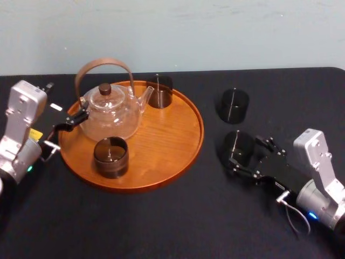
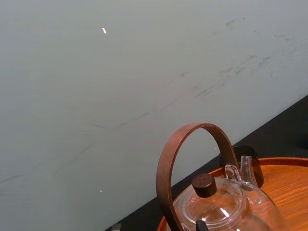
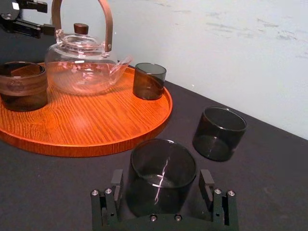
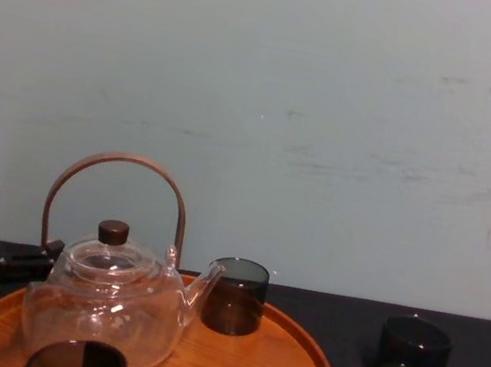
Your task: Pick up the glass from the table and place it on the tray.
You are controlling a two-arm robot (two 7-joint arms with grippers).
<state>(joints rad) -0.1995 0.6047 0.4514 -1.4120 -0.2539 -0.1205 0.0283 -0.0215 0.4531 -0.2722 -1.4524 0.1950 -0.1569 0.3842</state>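
Nearby, smoky cylindrical glass point(image 3: 162, 175); grainy tray point(image 3: 96, 120)

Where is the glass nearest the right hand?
Head view: the glass stands right of the tray, between the right hand's open fingers, another glass beyond. The left hand sits by the teapot.

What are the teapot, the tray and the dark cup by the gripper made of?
The teapot looks like clear glass: you can see through it. Its handle and knob look wooden. The tray seems to be polished wood, with grain lines. The dark cup inside the open right gripper looks like smoky tinted glass, shiny.
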